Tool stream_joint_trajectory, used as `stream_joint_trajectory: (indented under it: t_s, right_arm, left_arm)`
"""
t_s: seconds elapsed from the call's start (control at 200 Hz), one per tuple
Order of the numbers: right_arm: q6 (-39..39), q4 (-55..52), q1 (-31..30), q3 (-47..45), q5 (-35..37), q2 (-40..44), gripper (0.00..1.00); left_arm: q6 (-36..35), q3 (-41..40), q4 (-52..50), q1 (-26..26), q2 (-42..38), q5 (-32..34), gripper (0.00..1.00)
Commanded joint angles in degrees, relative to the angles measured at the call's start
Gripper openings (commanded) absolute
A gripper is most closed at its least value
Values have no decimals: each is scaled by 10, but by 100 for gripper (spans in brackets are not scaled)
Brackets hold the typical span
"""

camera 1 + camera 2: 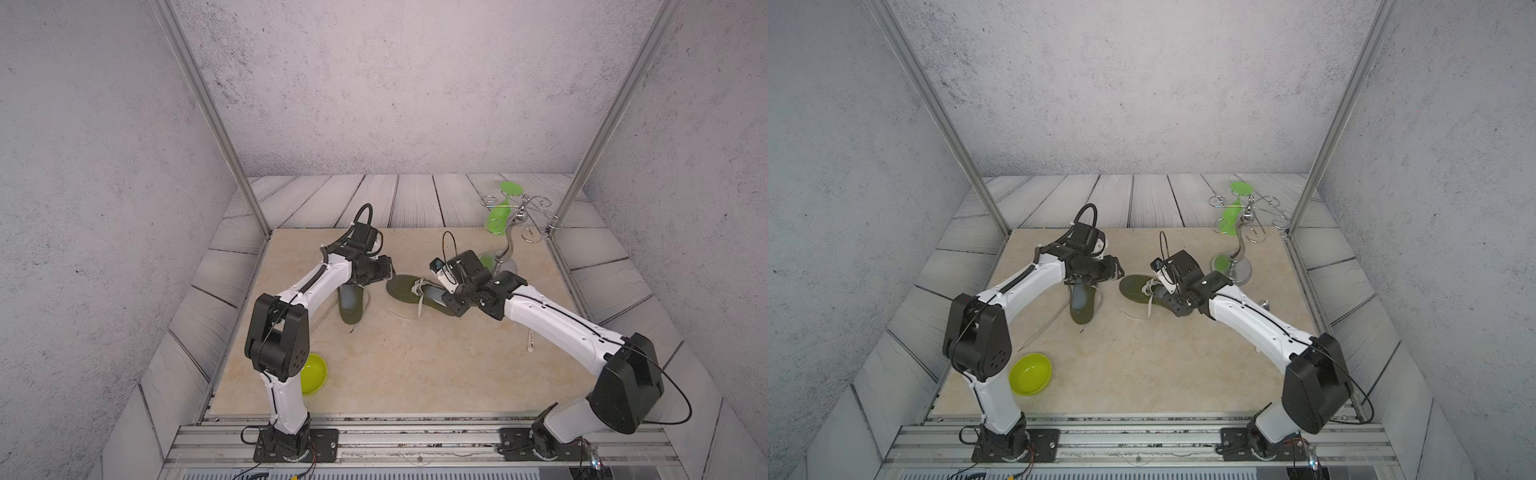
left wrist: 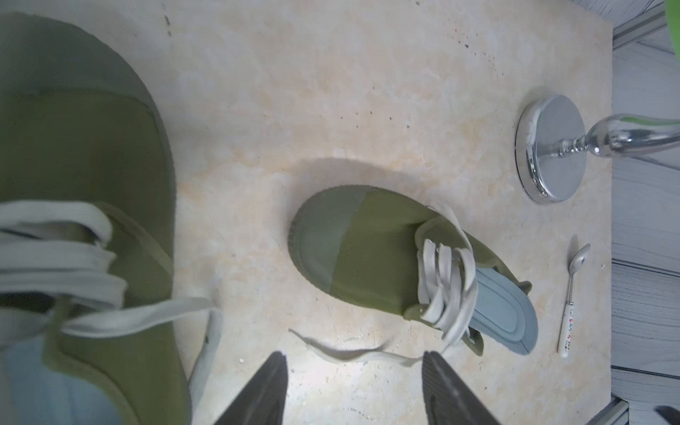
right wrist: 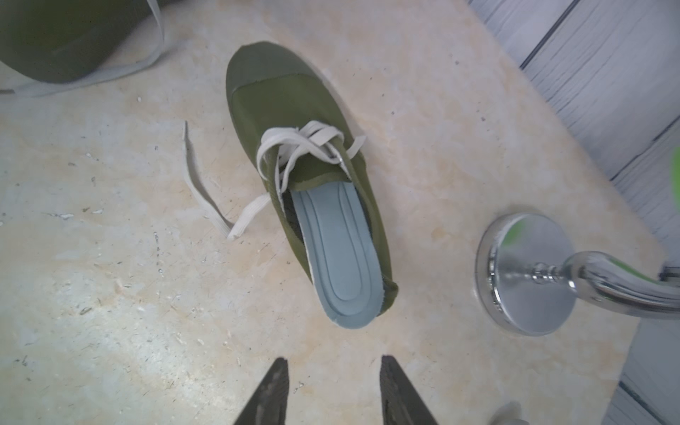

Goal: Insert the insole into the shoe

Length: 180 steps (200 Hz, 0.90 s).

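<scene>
A: What lies under and around you?
B: A beige marbled slab [image 1: 395, 365], scratched and speckled, set on grey plank flooring [image 1: 395, 199]. Rough grey walls [image 1: 374, 83] close three sides; aluminium posts [image 1: 208, 116] rise at the slab's far corners; a metal rail [image 1: 415, 440] carries my bases.
A: Now across, from your left.
B: Well behind my left pincer [image 2: 354, 357] sits a yellow-green bowl [image 1: 1030, 374]. The pincer's fingers [image 2: 265, 390] are spread, nothing between them; a loose lace end [image 2: 342, 356] lies on the slab under the gap. Just beside it is the olive left shoe [image 2: 73, 147], the left shoe's insole [image 1: 1079, 299] blue-grey in its opening.
A: And the other?
B: The right shoe [image 3: 294, 106] lies ahead of my right pincer [image 3: 333, 358], toe pointing away, clear of the fingertips [image 3: 274, 386]. The right shoe's insole [image 3: 338, 257] lies inside, front under the tongue, heel end at the back rim nearest the pincer. That pincer is parted too and holds nothing.
A: Beyond it?
B: To its outer side a chrome stand [image 3: 530, 276] near the slab's edge; a spoon [image 2: 570, 301] flat on the slab beside that arm.
</scene>
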<state>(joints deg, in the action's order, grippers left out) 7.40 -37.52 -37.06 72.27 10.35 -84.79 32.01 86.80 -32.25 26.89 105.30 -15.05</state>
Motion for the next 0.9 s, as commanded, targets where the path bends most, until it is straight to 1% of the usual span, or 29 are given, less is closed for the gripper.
stream_joint_trajectory:
  t_s: [0.0,0.17,0.32,0.405,0.545,0.751,0.801,0.896]
  right_arm:
    - [-49,-30,3,-6,33,28,43]
    - [-83,-28,25,-20,22,59,43]
    - [-90,-35,44,-24,12,77,43]
    - [-91,-40,50,-24,10,80,43]
    - [-90,-41,61,-24,3,85,43]
    - [-86,-41,68,-22,1,87,43]
    - [-86,-40,70,-22,-1,88,43]
    - [-89,-39,72,-20,-6,88,42]
  left_arm:
    - [76,-31,42,60,-24,54,62]
    - [224,-107,144,121,-36,75,62]
    - [330,-155,208,161,-46,135,62]
    - [364,-154,220,180,-37,159,62]
    - [421,-153,237,200,-24,178,62]
    - [474,-145,232,235,-23,239,61]
    - [502,-149,238,241,-18,249,60]
    - [565,-166,294,245,2,247,57]
